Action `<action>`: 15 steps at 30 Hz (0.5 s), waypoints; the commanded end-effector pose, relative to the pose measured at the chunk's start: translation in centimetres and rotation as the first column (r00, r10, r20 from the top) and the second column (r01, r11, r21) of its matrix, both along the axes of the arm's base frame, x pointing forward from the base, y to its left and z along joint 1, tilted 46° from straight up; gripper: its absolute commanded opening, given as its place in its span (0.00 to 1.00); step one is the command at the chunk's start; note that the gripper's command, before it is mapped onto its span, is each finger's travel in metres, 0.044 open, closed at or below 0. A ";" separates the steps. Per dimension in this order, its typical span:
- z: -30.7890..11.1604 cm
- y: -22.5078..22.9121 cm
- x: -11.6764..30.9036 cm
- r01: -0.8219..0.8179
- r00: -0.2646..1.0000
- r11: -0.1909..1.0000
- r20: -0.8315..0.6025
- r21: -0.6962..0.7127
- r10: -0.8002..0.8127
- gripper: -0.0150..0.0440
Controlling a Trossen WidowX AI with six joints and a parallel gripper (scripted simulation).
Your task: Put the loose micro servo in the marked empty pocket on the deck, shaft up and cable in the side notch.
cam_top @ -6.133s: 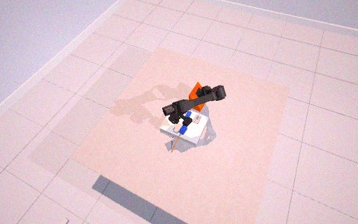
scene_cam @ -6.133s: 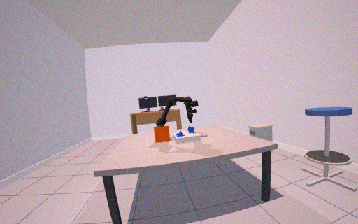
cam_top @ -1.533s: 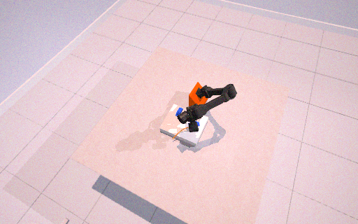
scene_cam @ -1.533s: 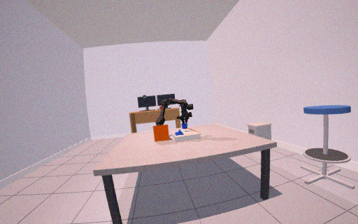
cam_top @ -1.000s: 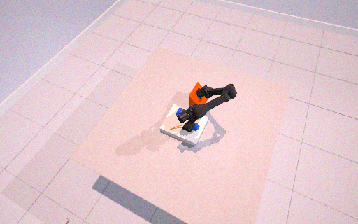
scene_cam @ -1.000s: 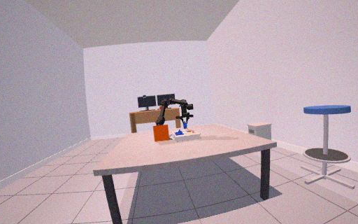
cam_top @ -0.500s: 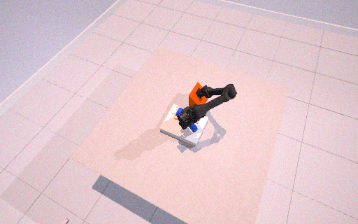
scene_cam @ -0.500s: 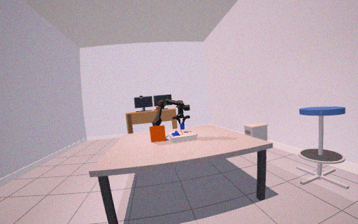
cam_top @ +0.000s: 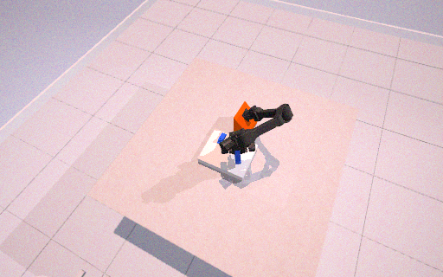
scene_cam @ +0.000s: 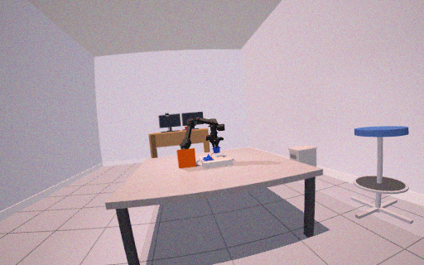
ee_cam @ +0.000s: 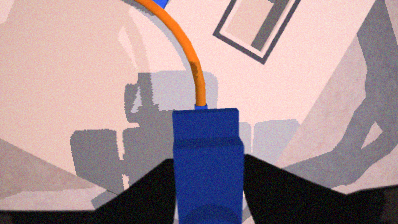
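In the exterior view, working left to right, we first note 1 wooden desk with 2 monitors, behind the table. Next, we locate 1 orange block upright on the table, and the black arm arching above it. We then find 1 blue part at the white deck. The gripper points down over the deck, its 2 fingers pinching the blue micro servo by its sides. The servo is above the deck, outside the pocket. Farther right stand 1 pale cabinet and 1 blue-topped stool.

In the wrist view, we trace 1 orange cable curving from the upper left to the servo's end. The servo is at lower center, between the fingers. To its upper right, we identify the dark-outlined pocket, unoccupied in its visible portion. We cannot tell the output shaft's direction.
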State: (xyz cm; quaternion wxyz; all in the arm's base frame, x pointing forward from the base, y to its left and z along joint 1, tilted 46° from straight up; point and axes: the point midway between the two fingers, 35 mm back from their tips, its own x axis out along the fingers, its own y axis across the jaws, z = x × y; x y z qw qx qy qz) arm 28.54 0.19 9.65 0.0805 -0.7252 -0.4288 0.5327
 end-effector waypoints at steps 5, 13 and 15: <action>0.1 0.0 0.0 0.217 0.953 0.976 -0.218 -0.001 -0.212 0.25; 0.1 0.0 0.0 0.365 0.862 0.931 -0.367 -0.033 -0.351 0.25; 0.1 0.0 0.0 0.365 0.862 0.931 -0.367 -0.033 -0.351 0.25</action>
